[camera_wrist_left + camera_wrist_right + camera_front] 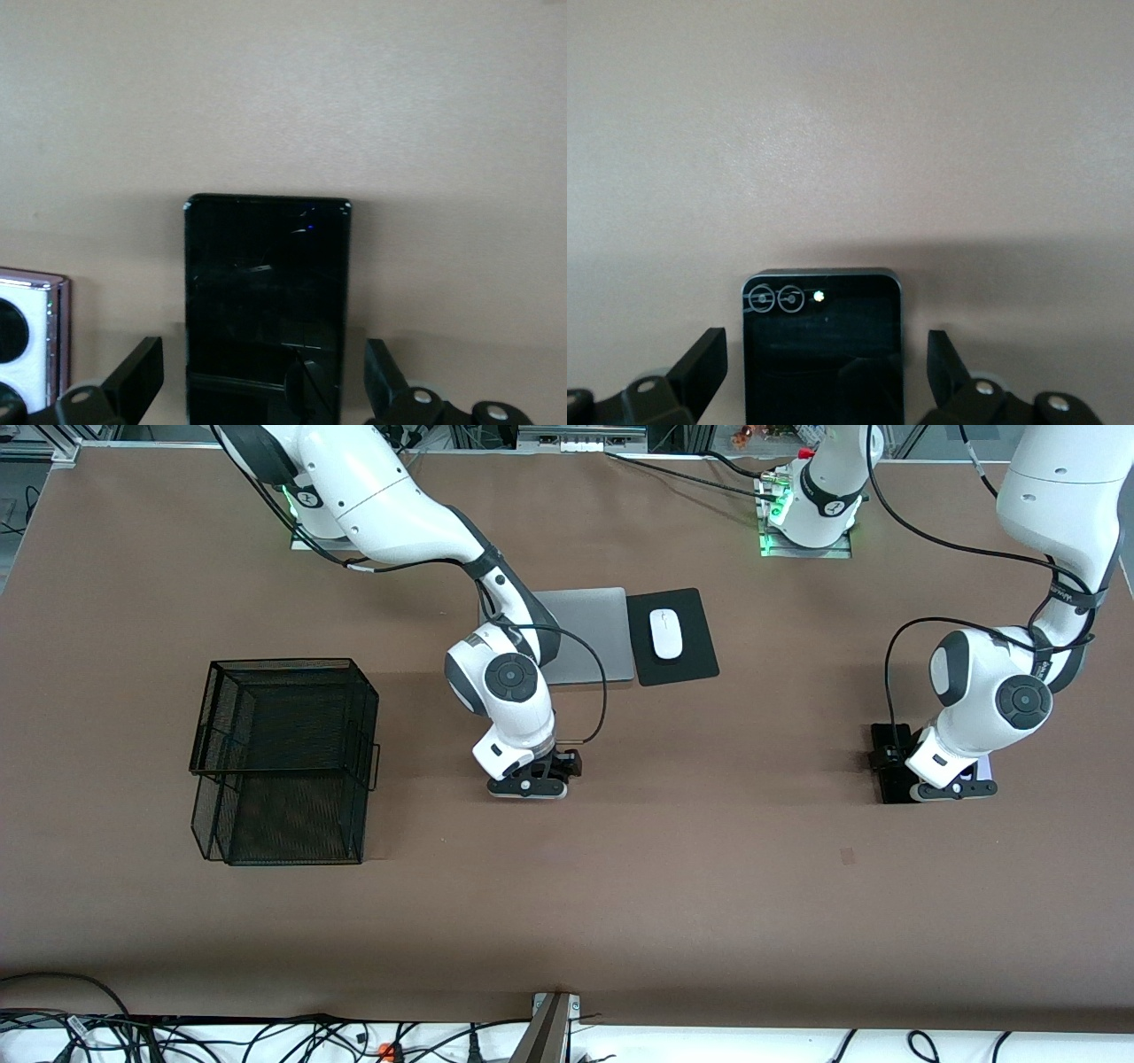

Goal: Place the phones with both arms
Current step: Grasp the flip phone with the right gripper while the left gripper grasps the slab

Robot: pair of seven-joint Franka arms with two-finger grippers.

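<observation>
While both hands are hanging low over their phones, nothing placed yet, as far as the views show. Left hand [955, 789] poised released over the long black slab phone [266, 305], fingers [135, 376] spread either side of it, not touching. Slab lying flat on the brown surface [709, 886] toward the left arm's end, with the pale lilac phone [31, 336] (two black circles on its face) lying just beside it, apart. Right hand [529, 786] likewise released, hovering over the small squarish black folded phone [824, 345] near the middle of the surface, fingers [700, 363] straddling it without contact.

Judging the task as barely begun: all three phones resting on the surface, none lifted, none delivered. Remaining, by estimate: closing on each phone, lifting, carrying, setting down, then dealing with the lilac one.

Sitting toward the right arm's end: a black wire mesh basket [283, 762], plausibly the destination, though unclear. Lying farther from the front camera than the right hand: a silver laptop [589, 633], closed, and beside it a black mouse pad [687, 660] bearing a white mouse [666, 633]. Nothing lying between the right hand and the basket; looking out for the lilac phone, close enough to get nudged as the left fingers close.
</observation>
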